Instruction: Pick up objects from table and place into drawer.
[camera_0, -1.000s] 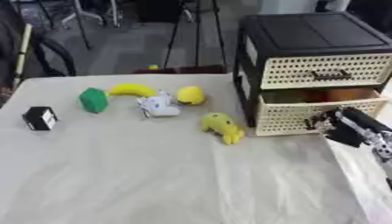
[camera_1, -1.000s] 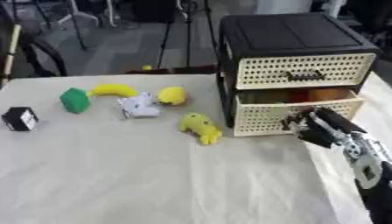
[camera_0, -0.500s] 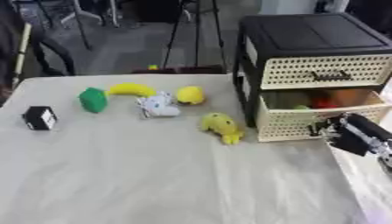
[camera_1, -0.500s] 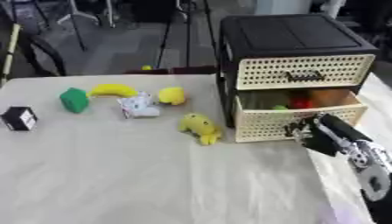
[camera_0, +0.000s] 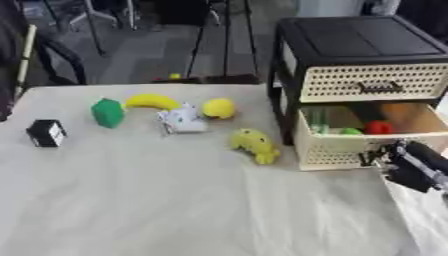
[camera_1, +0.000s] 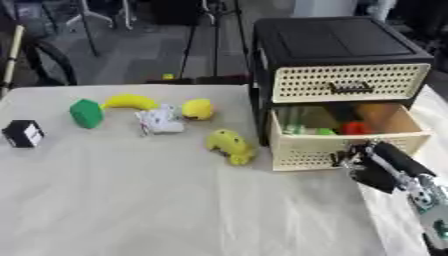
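Observation:
On the cloth lie a black cube (camera_0: 45, 133), a green block (camera_0: 108, 112), a banana (camera_0: 152, 101), a lemon (camera_0: 219, 107), a white crumpled thing (camera_0: 182, 120) and a yellow-green toy (camera_0: 255, 145). The black drawer unit (camera_0: 350, 40) stands at the right, upper drawer closed. Its lower drawer (camera_1: 306, 155) is pulled out and holds a red thing (camera_1: 354, 128), something green (camera_1: 325, 131) and something orange (camera_1: 378, 111). My right hand (camera_1: 378, 169) is at the drawer's front, fingers curled on the dark handle (camera_1: 343, 158). No left hand shows.
The table edge runs down the right side past my right arm. Chairs and a tripod stand on the floor beyond the far edge. The near half of the cloth (camera_0: 175, 200) carries nothing.
The lower drawer has slid out toward me, exposing its contents. My right hand has moved back with the drawer's front. The objects on the cloth have not moved.

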